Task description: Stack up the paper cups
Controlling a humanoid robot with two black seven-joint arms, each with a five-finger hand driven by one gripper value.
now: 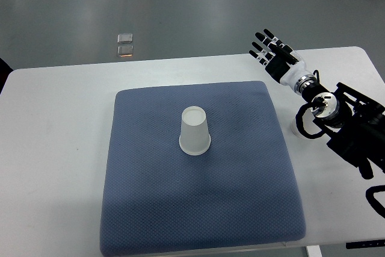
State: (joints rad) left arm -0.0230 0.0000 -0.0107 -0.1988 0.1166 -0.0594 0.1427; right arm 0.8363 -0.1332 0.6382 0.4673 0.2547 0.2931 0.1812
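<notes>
Your right hand [272, 53] hovers over the white table's [54, 148] far right area with fingers spread flat and holding nothing, well apart from the white paper cup [195, 131] standing upside down near the middle of the blue mat [150, 209].

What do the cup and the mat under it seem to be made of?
The cup looks like white paper with a matte finish, standing upside down; it shows no gloss. The mat seems to be blue-grey woven fabric, perhaps padded: a fine dotted weave and soft rounded corners show.
</notes>
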